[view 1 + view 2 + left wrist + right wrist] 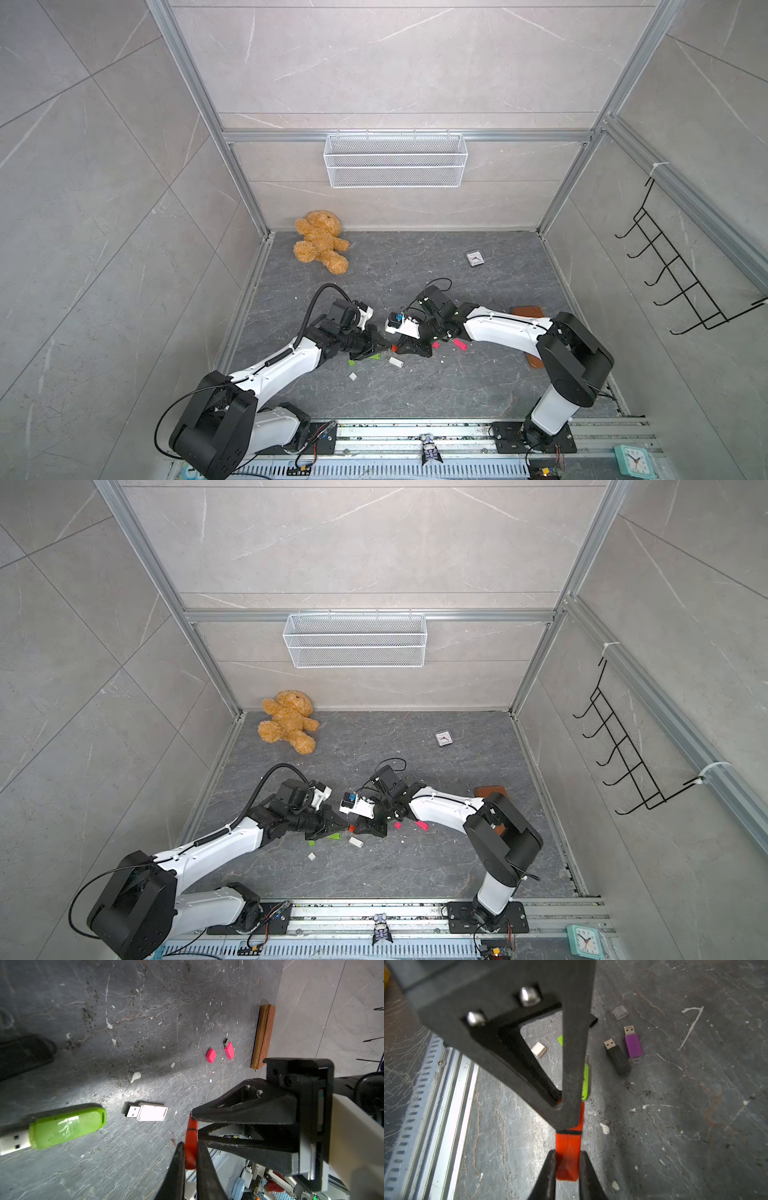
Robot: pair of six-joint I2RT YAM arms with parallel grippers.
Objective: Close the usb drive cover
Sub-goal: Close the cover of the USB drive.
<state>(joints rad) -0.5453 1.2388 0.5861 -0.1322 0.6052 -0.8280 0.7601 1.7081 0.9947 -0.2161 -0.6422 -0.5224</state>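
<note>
Left pincer [190, 1145] and right pincer [568, 1153] both clamp the orange usb drive [568, 1141]; wire basket [395, 156] hangs on rail

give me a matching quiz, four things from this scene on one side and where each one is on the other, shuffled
Things
1. orange usb drive
2. pink usb drive
3. purple usb drive
4. teddy bear

Places
a. beside the black usb drive
b. by the back wall
c. clamped between left pincer and right pincer
d. near the brown wallet

Pairs: 1-c, 2-d, 3-a, 4-b
</note>
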